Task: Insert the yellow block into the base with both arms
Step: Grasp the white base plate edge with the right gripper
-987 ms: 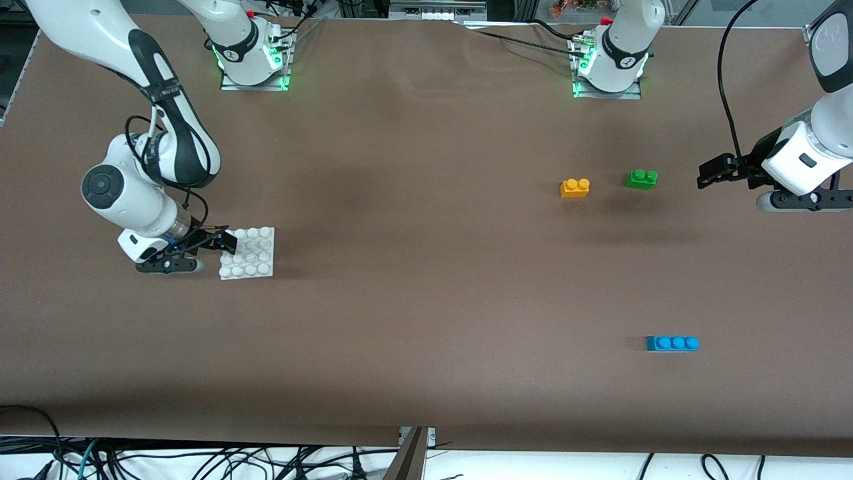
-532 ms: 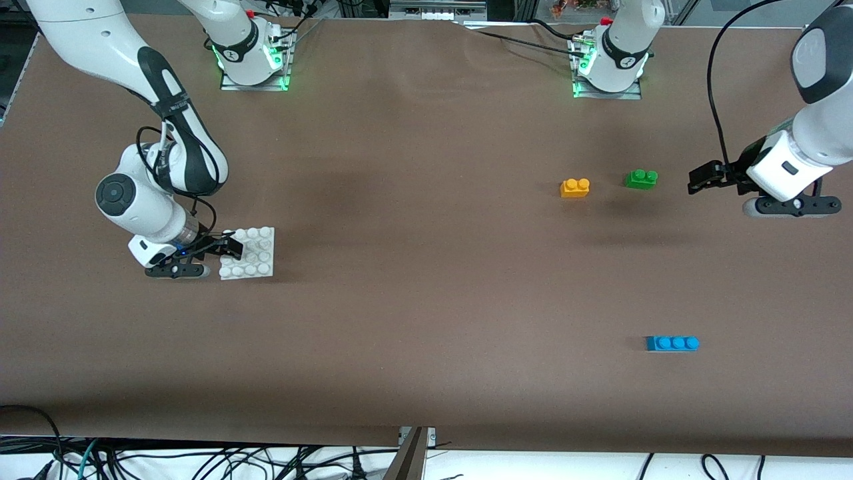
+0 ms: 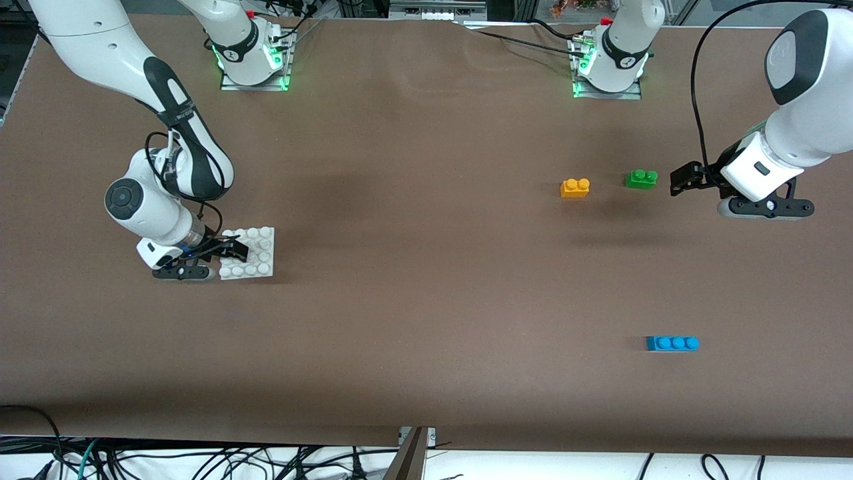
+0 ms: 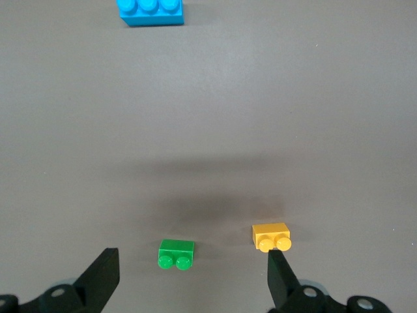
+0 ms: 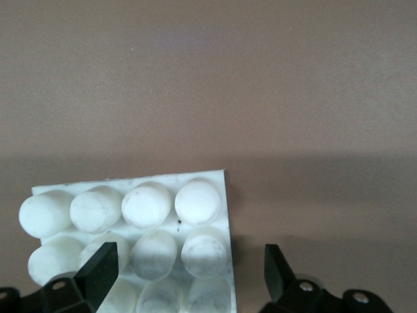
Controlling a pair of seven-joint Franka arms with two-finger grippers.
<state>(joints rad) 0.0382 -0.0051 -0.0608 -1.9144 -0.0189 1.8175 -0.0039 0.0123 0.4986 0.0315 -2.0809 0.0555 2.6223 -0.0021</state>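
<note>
Right gripper point(image 3: 230, 251) shifted farther over the white base point(image 3: 256, 257) toward the middle of the bench, fingers wide, apparently gripping nothing. Left gripper point(image 3: 681, 180) drawn closer to the green brick point(image 3: 641, 179), fingers spread, empty; yellow block point(image 3: 574, 188) beside it, untouched.

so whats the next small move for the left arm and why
Probably carry the open left gripper on past the green brick to over the yellow block, which sits untouched on the table. The open right gripper is already at the base.
</note>
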